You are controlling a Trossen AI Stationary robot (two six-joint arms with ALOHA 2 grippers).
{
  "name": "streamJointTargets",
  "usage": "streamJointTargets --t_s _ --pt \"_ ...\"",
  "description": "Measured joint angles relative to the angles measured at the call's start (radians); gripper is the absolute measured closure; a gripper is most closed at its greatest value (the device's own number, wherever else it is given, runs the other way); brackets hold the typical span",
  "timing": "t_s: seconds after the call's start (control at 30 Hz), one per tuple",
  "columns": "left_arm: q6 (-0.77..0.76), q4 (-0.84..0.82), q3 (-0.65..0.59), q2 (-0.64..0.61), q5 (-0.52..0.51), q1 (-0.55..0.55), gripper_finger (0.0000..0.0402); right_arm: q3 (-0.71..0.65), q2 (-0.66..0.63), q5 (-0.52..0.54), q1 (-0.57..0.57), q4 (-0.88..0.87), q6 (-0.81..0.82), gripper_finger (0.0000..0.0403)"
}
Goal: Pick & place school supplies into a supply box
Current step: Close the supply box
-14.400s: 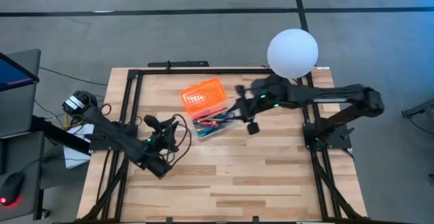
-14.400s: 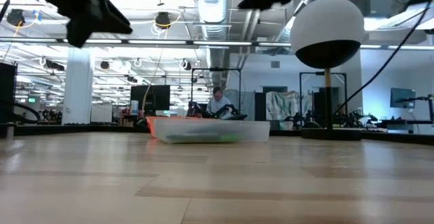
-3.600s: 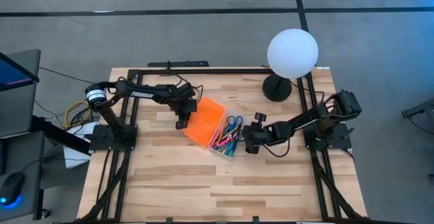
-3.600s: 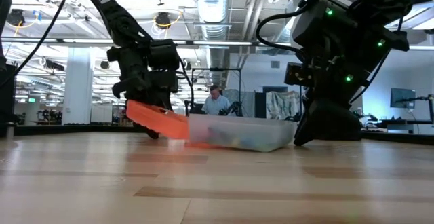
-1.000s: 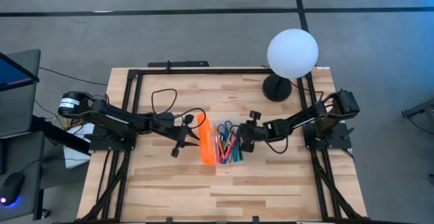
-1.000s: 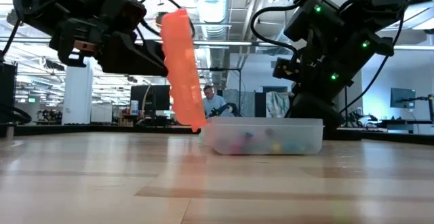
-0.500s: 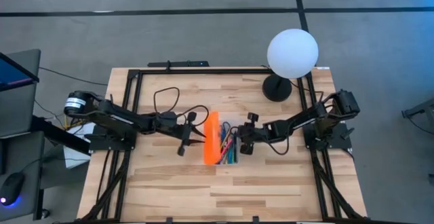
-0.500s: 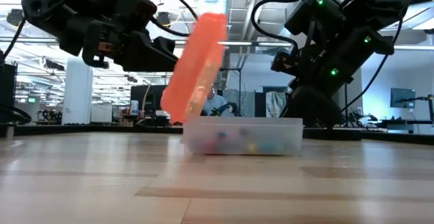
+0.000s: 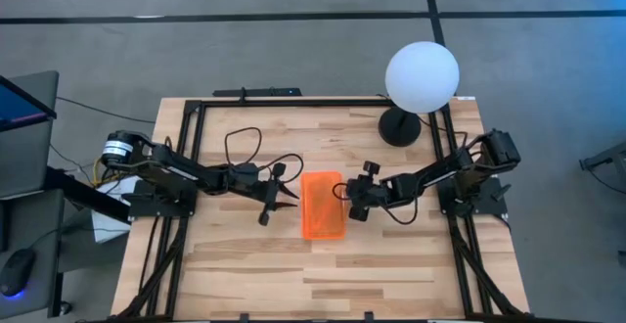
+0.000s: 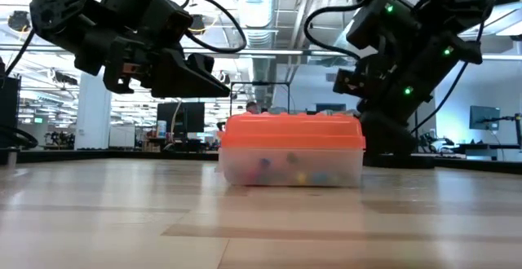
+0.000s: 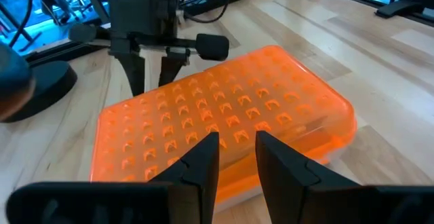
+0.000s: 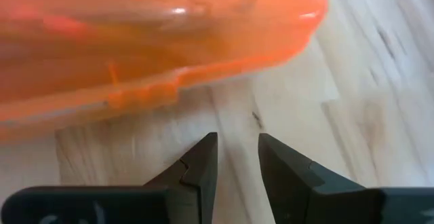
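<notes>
The supply box point(image 9: 324, 206) is a clear case with its orange ribbed lid point(image 10: 289, 130) lying shut on it, at the table's middle. Coloured school supplies point(image 10: 285, 171) show dimly through its clear wall. My left gripper point(image 9: 290, 203) is just left of the box and a little above lid height point(image 10: 222, 85). It is open by a narrow gap point(image 11: 236, 146) and faces the lid point(image 11: 230, 115). My right gripper point(image 9: 345, 200) is low at the box's right side, open by a narrow gap point(image 12: 236, 149). Its tips stop short of the lid's edge point(image 12: 156, 81).
A white globe lamp point(image 9: 422, 73) stands on a dark base point(image 9: 398, 127) at the far right of the table. Black frame rails point(image 9: 186, 166) run along the left, right and far edges. Bare wood point(image 9: 323, 274) lies between the box and the near edge.
The orange lid stood on edge over the box's left side. It has swung over to the right and down, and now lies flat and shut on the case. It has left my left gripper's fingers, and that gripper has stayed beside the box. The case has kept its place.
</notes>
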Motion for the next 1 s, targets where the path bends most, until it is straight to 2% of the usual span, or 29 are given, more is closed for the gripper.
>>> streamJointTargets --t_s 0.1,0.3,0.5,0.63,0.73,0.87,1.0 --pt "0.000 -0.001 0.000 0.000 -0.004 0.000 0.0308 0.000 -0.032 0.009 0.001 -0.033 0.016 0.0301" --pt "-0.026 0.000 0.000 0.000 -0.036 -0.003 0.0308 0.000 -0.161 0.093 0.062 -0.065 0.026 0.0301" --pt "-0.048 -0.002 0.000 0.000 -0.103 -0.003 0.0308 0.000 -0.207 0.098 0.152 0.102 -0.105 0.0301" --pt "-0.052 -0.002 0.000 0.000 -0.108 -0.003 0.0308 0.000 -0.155 -0.017 0.153 0.228 -0.180 0.0301" --pt "-0.055 -0.002 0.000 0.000 -0.109 -0.003 0.0308 0.000 -0.105 -0.121 0.117 0.257 -0.186 0.0301" --pt "-0.055 -0.002 0.000 0.000 -0.109 -0.003 0.0308 0.001 -0.075 -0.147 0.074 0.265 -0.160 0.0301" --pt "-0.055 -0.003 0.000 0.000 -0.110 -0.003 0.0308 0.002 -0.075 -0.233 0.038 0.263 -0.124 0.0301"
